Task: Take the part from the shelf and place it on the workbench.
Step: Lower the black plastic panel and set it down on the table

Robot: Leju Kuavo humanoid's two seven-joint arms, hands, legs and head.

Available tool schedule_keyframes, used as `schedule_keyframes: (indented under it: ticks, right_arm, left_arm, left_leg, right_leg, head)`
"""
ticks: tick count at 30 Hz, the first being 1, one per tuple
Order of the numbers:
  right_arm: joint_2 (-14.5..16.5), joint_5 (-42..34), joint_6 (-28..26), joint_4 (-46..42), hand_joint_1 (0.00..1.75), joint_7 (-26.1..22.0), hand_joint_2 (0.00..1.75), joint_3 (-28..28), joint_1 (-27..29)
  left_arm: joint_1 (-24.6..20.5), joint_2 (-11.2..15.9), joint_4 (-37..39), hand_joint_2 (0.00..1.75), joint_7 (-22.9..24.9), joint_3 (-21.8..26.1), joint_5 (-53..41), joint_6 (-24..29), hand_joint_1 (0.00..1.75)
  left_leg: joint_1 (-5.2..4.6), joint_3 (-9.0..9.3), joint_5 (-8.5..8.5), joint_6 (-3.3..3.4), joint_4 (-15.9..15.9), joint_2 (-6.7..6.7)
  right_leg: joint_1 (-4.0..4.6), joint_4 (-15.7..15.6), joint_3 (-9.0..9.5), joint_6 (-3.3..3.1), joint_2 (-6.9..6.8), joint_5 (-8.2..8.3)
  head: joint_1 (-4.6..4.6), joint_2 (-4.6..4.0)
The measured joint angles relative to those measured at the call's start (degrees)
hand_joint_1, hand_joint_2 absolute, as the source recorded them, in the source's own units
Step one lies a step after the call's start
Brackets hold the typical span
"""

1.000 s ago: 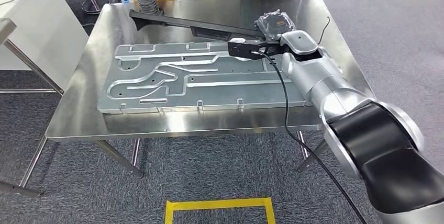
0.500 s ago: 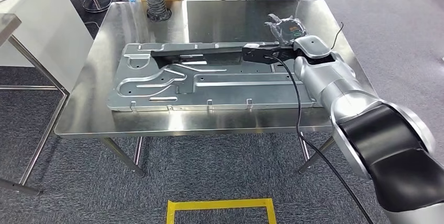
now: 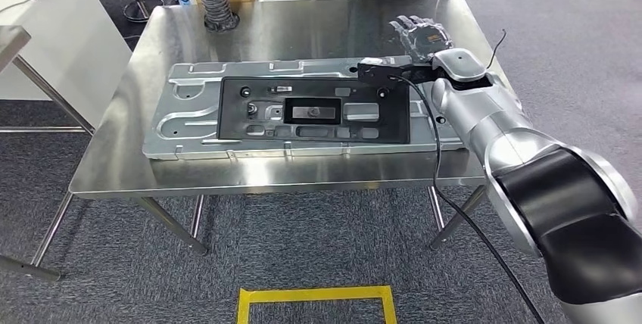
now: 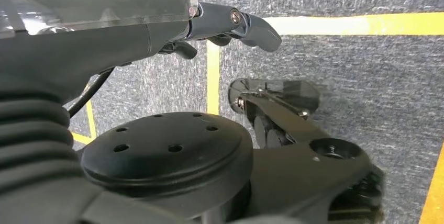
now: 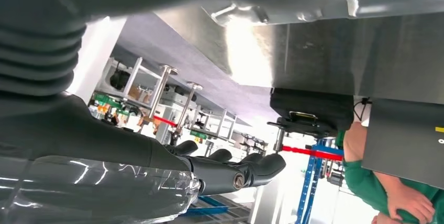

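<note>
The black part lay flat on the metal plate on the tabletop. The right hand hovered just past the part's far right corner, fingers spread, holding nothing. The left hand hung over the floor with its fingers apart, released

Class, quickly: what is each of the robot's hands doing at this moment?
Left hand: holds nothing; open.
Right hand: open, fingers spread, holding nothing; the black part lies flat on the metal plate.
</note>
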Motion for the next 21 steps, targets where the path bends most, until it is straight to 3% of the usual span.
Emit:
schedule_keyframes:
  ticks: [2, 4, 7, 8, 9, 12, 13, 14, 16, 18, 19, 21]
  right_arm:
    - [-0.02, -0.16, -0.12, -0.01, 0.0, 0.0, 0.0, 0.0, -0.03]
    - [-0.13, -0.26, -0.35, -0.01, 0.0, 0.0, 0.0, 0.0, -0.09]
    - [-0.23, -0.42, -0.61, 0.0, 0.0, -0.01, 0.0, 0.0, -0.01]
    - [-0.21, -0.47, -0.67, 0.01, 0.0, -0.01, 0.0, 0.0, 0.04]
    - [-0.17, -0.51, -0.74, 0.02, 0.0, -0.01, 0.0, -0.01, 0.06]
    - [0.08, -0.58, -0.96, 0.06, 0.0, 0.07, 0.0, -0.12, 0.11]
    - [0.24, -0.63, -1.05, 0.11, 0.0, 0.15, 0.0, -0.21, 0.17]
    - [0.46, -0.77, -1.21, 0.19, 0.0, 0.26, 0.0, -0.41, 0.25]
    - [0.98, -1.29, -1.68, 0.38, 0.0, 0.49, 0.0, -1.19, 0.41]
    - [1.44, -1.88, -2.21, 0.46, 0.0, 0.63, 0.0, -2.3, 0.53]
    - [1.6, -2.11, -2.42, 0.46, 0.0, 0.69, 0.0, -2.83, 0.6]
    - [1.76, -2.6, -2.76, 0.54, 0.0, 0.96, 0.0, -3.98, 0.76]
  left_arm:
    - [-0.13, 0.01, 0.0, 0.0, 0.05, 0.01, -0.06, -0.33, 0.0]
    - [-0.38, 0.01, 0.0, 0.0, 0.1, 0.01, -0.09, -0.66, 0.0]
    - [-0.3, -0.02, 0.0, 0.0, 0.17, 0.01, -0.13, -1.24, 0.0]
    - [-0.24, -0.03, 0.0, 0.0, 0.2, 0.01, -0.13, -1.37, 0.0]
    - [-0.23, -0.04, 0.0, 0.0, 0.2, 0.01, -0.14, -1.45, 0.0]
    - [-0.27, -0.04, 0.0, 0.0, 0.19, 0.02, -0.14, -1.51, 0.0]
    - [-0.25, -0.04, 0.0, 0.0, 0.19, 0.03, -0.14, -1.53, 0.0]
    - [-0.24, -0.04, 0.0, 0.0, 0.17, 0.04, -0.14, -1.53, 0.0]
    - [-0.23, -0.04, 0.0, 0.0, 0.1, 0.11, -0.13, -1.55, 0.0]
    - [-0.22, -0.03, 0.0, 0.0, 0.02, 0.28, -0.09, -1.58, 0.0]
    - [-0.22, -0.03, 0.0, 0.0, 0.0, 0.39, -0.06, -1.6, 0.0]
    - [-0.17, -0.02, 0.0, 0.0, 0.02, 0.6, 0.02, -1.63, 0.0]
  left_leg:
    - [-0.27, 5.07, 2.72, 0.79, -8.32, 0.26]
    - [-0.81, 8.29, 4.22, 1.1, -14.2, 0.66]
    - [-1.17, 7.96, 5.7, 1.27, -15.38, 0.7]
    - [-1.04, 7.61, 6.49, 1.51, -15.73, 0.82]
    - [-0.89, 7.11, 7.32, 1.76, -16.11, 0.95]
    - [-0.77, 4.9, 9.39, 2.32, -16.44, 1.29]
    - [-0.77, 4.07, 9.98, 2.38, -16.41, 1.42]
    - [-0.75, 3.19, 10.57, 2.28, -16.35, 1.59]
    - [-0.62, 1.43, 11.62, 1.91, -16.03, 1.89]
    - [-0.54, -0.08, 12.38, 1.28, -15.25, 2.03]
    - [-0.55, -0.48, 12.68, 0.92, -14.89, 2.04]
    - [-0.51, -0.74, 13.33, 0.22, -14.6, 2.01]
  right_leg:
    - [0.22, -0.01, -0.47, 0.13, 0.02, 0.66]
    - [0.27, -0.13, -0.85, 0.67, -0.04, 1.43]
    - [0.01, -0.71, -1.24, 1.62, -0.12, 2.76]
    - [-0.05, -0.61, -1.5, 1.89, -0.09, 2.38]
    - [-0.08, 0.31, -1.99, 2.19, -0.05, 0.94]
    - [-0.21, 8.87, -4.31, 3.11, -0.07, -7.3]
    - [-0.27, 11.89, -4.71, 3.39, -0.07, -8.87]
    - [-0.36, 13.66, -4.45, 3.65, -0.08, -9.1]
    - [-0.7, 11.74, -1.38, 4.1, -0.08, -6.68]
    - [-0.93, 4.87, 3.8, 4.2, 0.23, -6.0]
    - [-0.94, 2.12, 5.6, 3.83, 0.5, -6.34]
    - [-0.68, 0.12, 6.59, 2.65, 0.92, -6.83]
  head:
    - [0.0, 0.0]
    - [0.0, 0.0]
    - [0.0, 0.0]
    - [0.0, 0.0]
    - [0.0, 0.0]
    - [0.0, 0.0]
    - [0.0, 0.0]
    - [0.0, 0.0]
    - [0.0, 0.0]
    - [0.0, 0.0]
    - [-0.01, 0.0]
    - [-0.03, 0.0]
